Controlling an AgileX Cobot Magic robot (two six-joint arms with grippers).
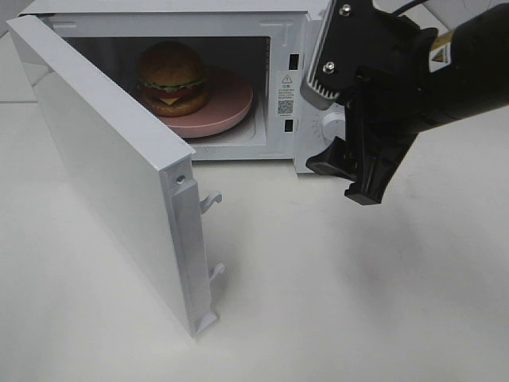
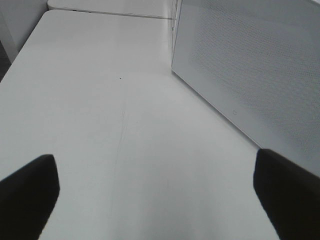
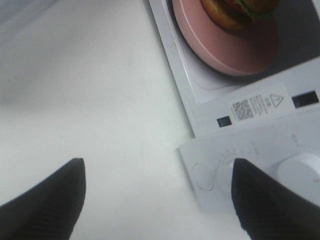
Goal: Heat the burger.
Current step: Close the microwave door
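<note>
The burger (image 1: 172, 76), with its brown bun and lettuce, sits on a pink plate (image 1: 231, 111) inside the white microwave (image 1: 296, 48). The microwave's door (image 1: 103, 159) stands swung wide open to the left. My right gripper (image 1: 350, 179) hangs open in front of the control panel at the microwave's right, holding nothing. The right wrist view shows the burger (image 3: 240, 12), the plate (image 3: 235, 50) and the open right gripper (image 3: 157, 200) above the table. My left gripper (image 2: 160, 195) is open and empty over the table, beside the door's outer face (image 2: 250, 65); it does not appear in the exterior view.
Two latch hooks (image 1: 210, 200) stick out from the open door's free edge. A white knob (image 3: 300, 172) sits on the control panel close to one right fingertip (image 3: 270, 205). White table (image 1: 334, 302) spreads in front of the microwave.
</note>
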